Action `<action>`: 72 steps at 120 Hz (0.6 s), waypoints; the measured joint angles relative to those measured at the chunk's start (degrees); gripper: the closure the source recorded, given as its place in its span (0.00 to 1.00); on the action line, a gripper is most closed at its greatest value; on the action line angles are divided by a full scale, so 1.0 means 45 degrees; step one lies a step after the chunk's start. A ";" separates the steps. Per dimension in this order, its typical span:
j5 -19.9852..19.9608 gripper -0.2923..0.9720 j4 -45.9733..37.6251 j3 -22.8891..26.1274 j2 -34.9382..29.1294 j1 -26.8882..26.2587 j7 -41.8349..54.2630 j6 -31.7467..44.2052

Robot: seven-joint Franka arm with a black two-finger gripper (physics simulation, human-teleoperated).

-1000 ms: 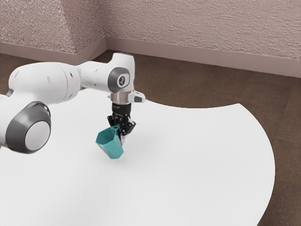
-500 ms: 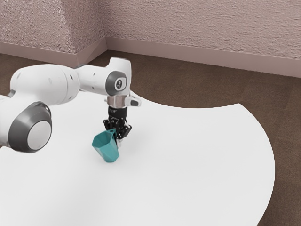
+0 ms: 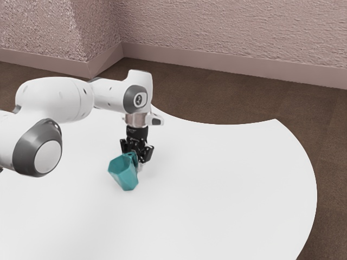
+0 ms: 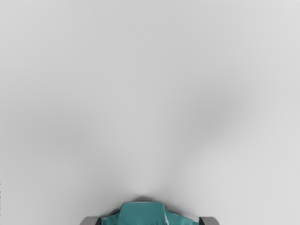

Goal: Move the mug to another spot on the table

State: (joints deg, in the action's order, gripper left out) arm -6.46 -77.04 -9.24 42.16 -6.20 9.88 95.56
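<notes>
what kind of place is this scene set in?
Looks like a bare simulated room: a white curved-edge table, brown carpet, and textured pinkish walls with a baseboard.

A white worktop (image 3: 233, 195) with a curved far and right edge stands on a dark brown floor (image 3: 255, 95) (carpet-like in texture). Beyond it, rough pinkish-beige walls (image 3: 244, 24) meet in a corner at the far left, with a pale skirting (image 3: 227, 62) along their foot. The light is soft and even.
</notes>
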 joint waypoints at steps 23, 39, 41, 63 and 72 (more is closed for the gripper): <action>-0.0084 0.40 0.0549 -0.0101 0.0032 0.0193 0.0026 0.0434; -0.0089 0.33 0.0908 -0.0149 0.0000 0.0324 0.0067 0.1150; -0.0089 0.32 0.0927 -0.0150 -0.0023 0.0324 0.0072 0.1242; -0.0119 0.28 0.0958 -0.0150 -0.0561 0.0274 0.0102 0.1906; -0.0165 0.27 0.0685 -0.0155 -0.1185 0.0304 0.0087 0.2005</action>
State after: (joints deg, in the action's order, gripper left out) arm -7.20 -73.95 -9.94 36.82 -4.83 10.28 104.58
